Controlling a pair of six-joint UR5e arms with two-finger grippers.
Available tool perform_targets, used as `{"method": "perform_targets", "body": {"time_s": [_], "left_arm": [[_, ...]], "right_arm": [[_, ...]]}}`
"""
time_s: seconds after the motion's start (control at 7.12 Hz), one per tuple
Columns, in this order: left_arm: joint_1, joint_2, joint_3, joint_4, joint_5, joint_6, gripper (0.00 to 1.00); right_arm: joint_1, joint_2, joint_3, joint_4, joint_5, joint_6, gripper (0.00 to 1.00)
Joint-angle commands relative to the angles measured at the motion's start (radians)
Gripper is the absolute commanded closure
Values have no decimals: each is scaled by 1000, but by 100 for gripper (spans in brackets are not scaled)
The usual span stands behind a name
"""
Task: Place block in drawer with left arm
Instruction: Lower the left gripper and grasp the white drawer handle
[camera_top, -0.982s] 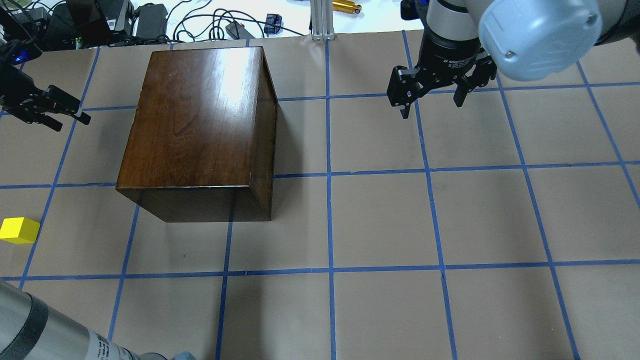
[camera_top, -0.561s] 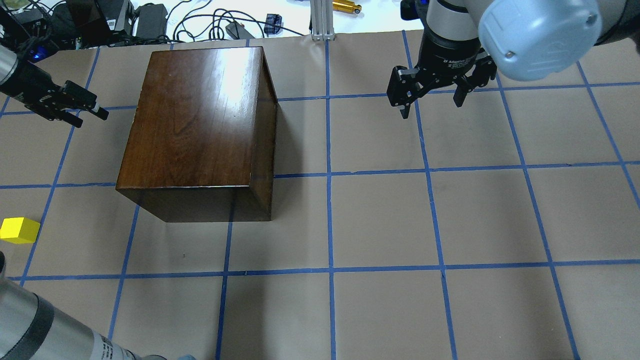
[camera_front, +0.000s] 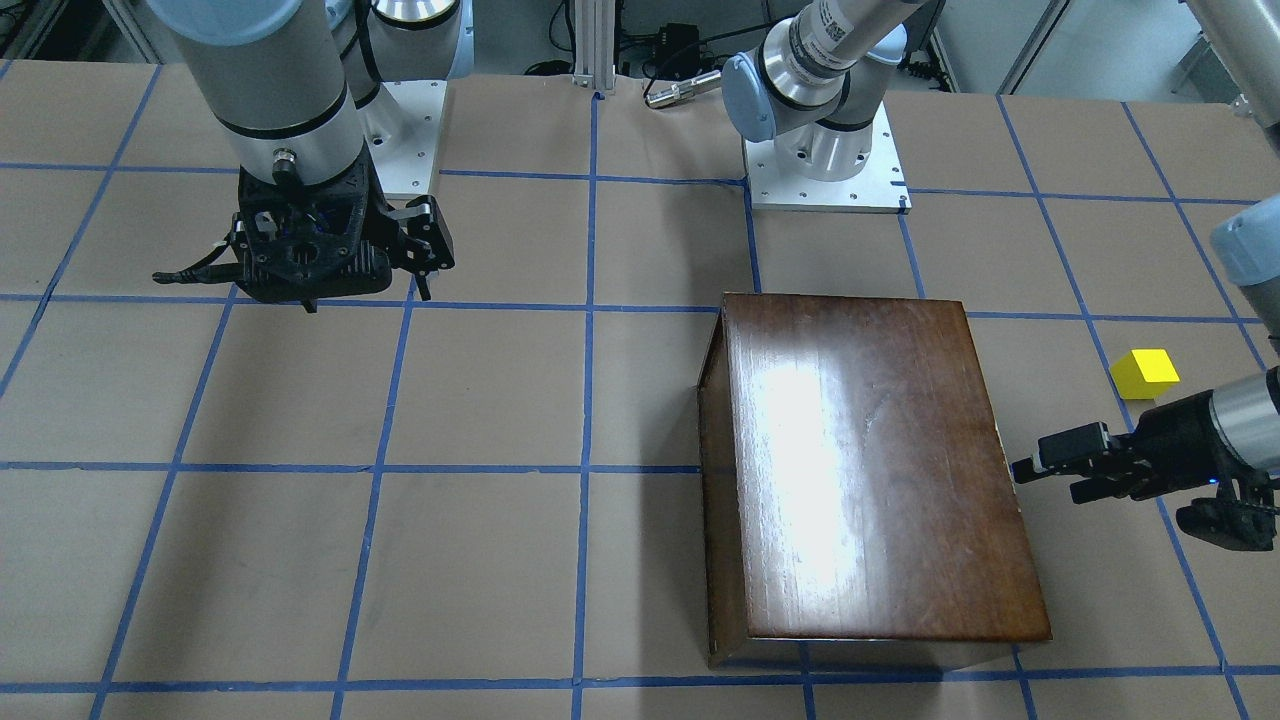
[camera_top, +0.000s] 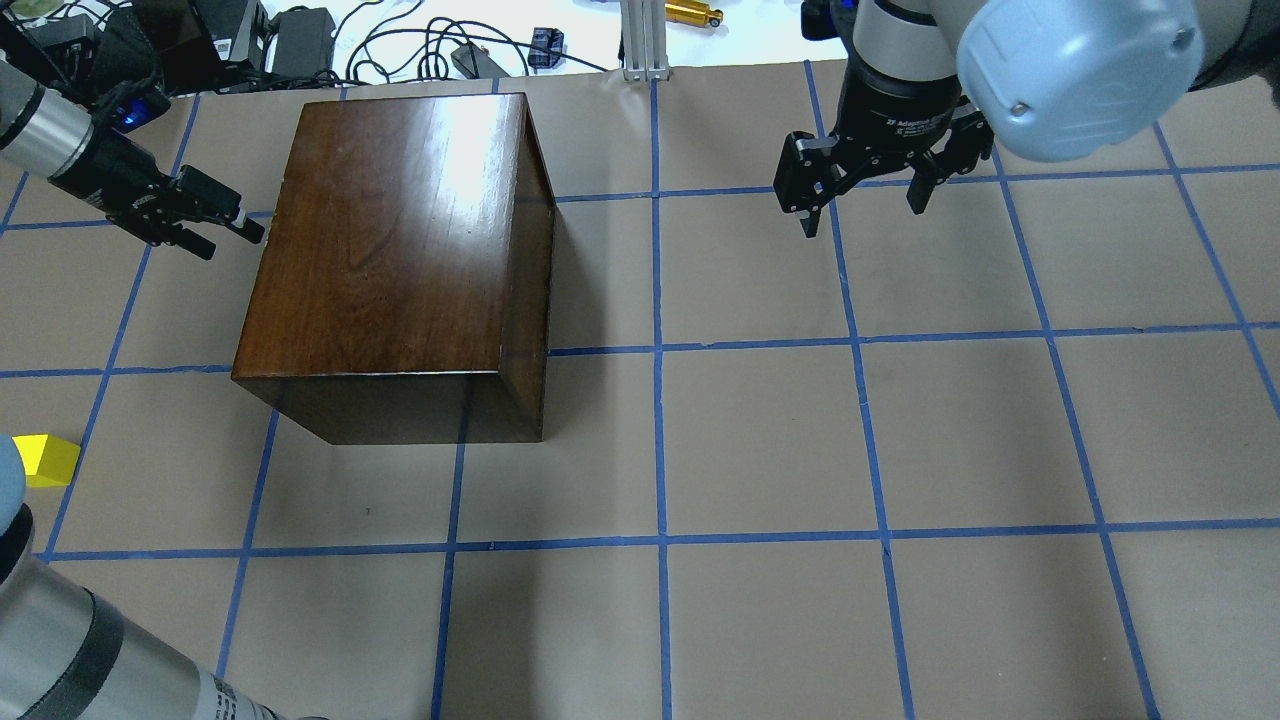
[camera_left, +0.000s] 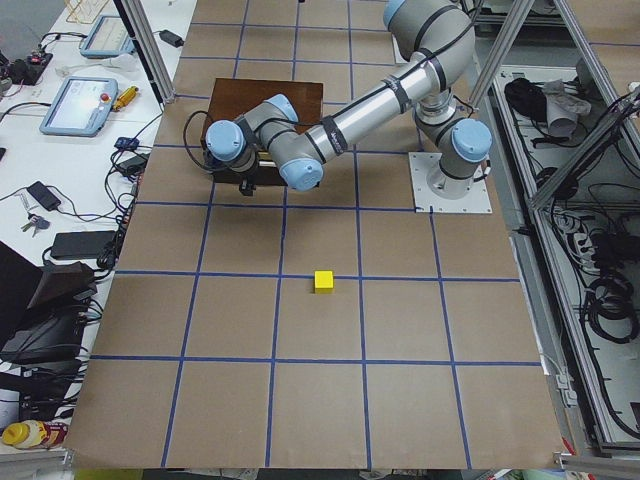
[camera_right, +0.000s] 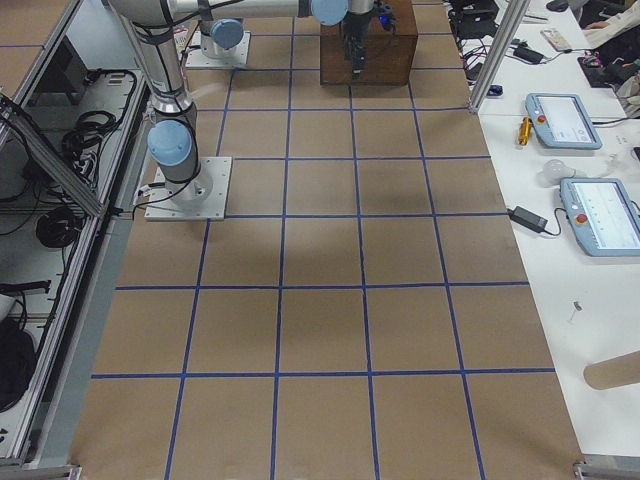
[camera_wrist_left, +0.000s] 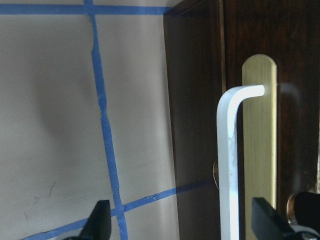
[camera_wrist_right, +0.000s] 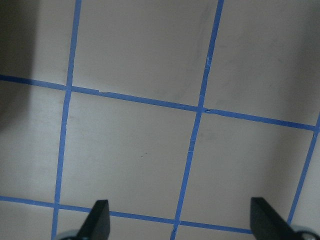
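Observation:
The yellow block (camera_top: 48, 458) lies on the table at the near left, partly covered by my left arm's elbow; it also shows in the front view (camera_front: 1145, 371) and the left side view (camera_left: 323, 281). The drawer is shut inside the dark wooden box (camera_top: 400, 240). Its front with a pale bent handle (camera_wrist_left: 231, 165) on a brass plate shows in the left wrist view. My left gripper (camera_top: 228, 228) is open and empty, close to the box's left face, the handle ahead between its fingers. My right gripper (camera_top: 865, 205) is open and empty, far right.
The box (camera_front: 870, 460) stands left of the table's middle on brown paper with blue tape lines. Cables, power bricks and a metal post (camera_top: 645, 40) lie beyond the far edge. My left arm's forearm (camera_top: 90, 650) crosses the near left corner.
My left gripper has moved right, toward the box's left face. My left arm's elbow now covers part of the block. The right arm has not moved.

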Motion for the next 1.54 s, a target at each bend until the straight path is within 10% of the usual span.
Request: {"method": "perform_targets", "body": {"time_s": [0.0,1.4], "left_arm": [[-13,-4,-30,9,-1,-3,0],[-16,-49,-33,11,7,-15,0]], "right_arm": [[0,0,0,0,0,1,0],[0,0,0,0,0,-1,0]]}}
